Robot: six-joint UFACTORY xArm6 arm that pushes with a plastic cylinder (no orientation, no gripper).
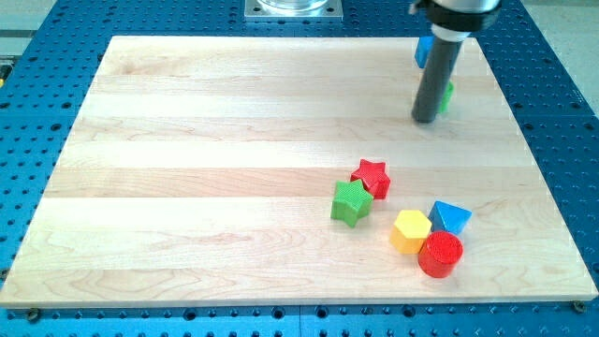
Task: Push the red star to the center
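Our bare rod, nothing grasped, my tip (426, 120) top right, well apart from red star (372, 177) beside green star (351, 202).

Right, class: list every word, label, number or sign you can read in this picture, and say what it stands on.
None: no text shows on the board, the red star, the green star, the other blocks, the rod above my tip or the blue perforated table.

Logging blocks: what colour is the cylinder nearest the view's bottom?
Red: the cylinder, shown clearly in the camera view.
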